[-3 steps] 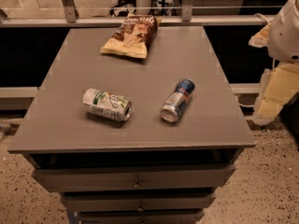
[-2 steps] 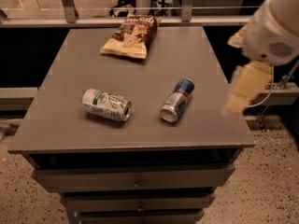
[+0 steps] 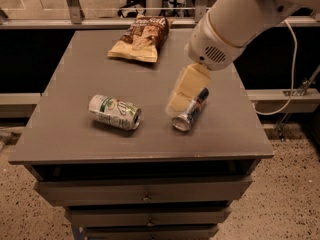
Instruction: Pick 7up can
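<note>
The 7up can (image 3: 115, 112), white-silver with green markings, lies on its side on the left middle of the grey table (image 3: 65, 139), silver top facing right. My gripper (image 3: 177, 103) hangs from the white arm (image 3: 235, 24) over the table's middle, to the right of the 7up can and apart from it. It overlaps the blue-and-silver can (image 3: 192, 111) in this view and holds nothing that I can see.
The blue-and-silver can lies on its side right of centre. A brown and yellow chip bag (image 3: 142, 38) lies at the back of the table. Drawers (image 3: 145, 194) sit under the tabletop. A railing and dark gaps run behind the table.
The arm has swung in from the right edge of the view to over the table's middle, and the gripper now sits above the blue-and-silver can. The cans and the bag have not moved.
</note>
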Controlling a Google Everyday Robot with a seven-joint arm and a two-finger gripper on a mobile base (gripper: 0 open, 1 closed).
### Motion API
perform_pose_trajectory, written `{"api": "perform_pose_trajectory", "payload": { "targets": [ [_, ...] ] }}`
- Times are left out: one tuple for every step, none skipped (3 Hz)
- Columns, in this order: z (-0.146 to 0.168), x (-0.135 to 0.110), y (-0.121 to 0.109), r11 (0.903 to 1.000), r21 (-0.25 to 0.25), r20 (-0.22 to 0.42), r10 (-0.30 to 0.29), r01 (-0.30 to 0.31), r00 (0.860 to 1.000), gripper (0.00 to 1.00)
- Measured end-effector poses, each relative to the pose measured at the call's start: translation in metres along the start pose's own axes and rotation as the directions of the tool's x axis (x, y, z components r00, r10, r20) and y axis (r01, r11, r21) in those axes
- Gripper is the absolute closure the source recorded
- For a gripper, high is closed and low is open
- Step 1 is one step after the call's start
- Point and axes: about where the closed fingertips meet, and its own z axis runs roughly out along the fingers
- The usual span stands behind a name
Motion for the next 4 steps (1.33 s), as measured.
{"api": "perform_pose_trajectory", "payload": {
  "targets": [
    [0.044,-0.039,0.007,0.9987,-0.044,0.095,0.029,-0.025,0.995,0.00],
    [0.094,-0.073,0.016,0.9975,-0.071,0.182,0.016,-0.003,0.983,0.00],
    [0.117,-0.084,0.021,0.9970,-0.077,0.212,0.007,0.010,0.977,0.00],
    [0.139,-0.083,0.027,0.9959,-0.090,0.219,0.014,0.006,0.976,0.24]
  ]
}}
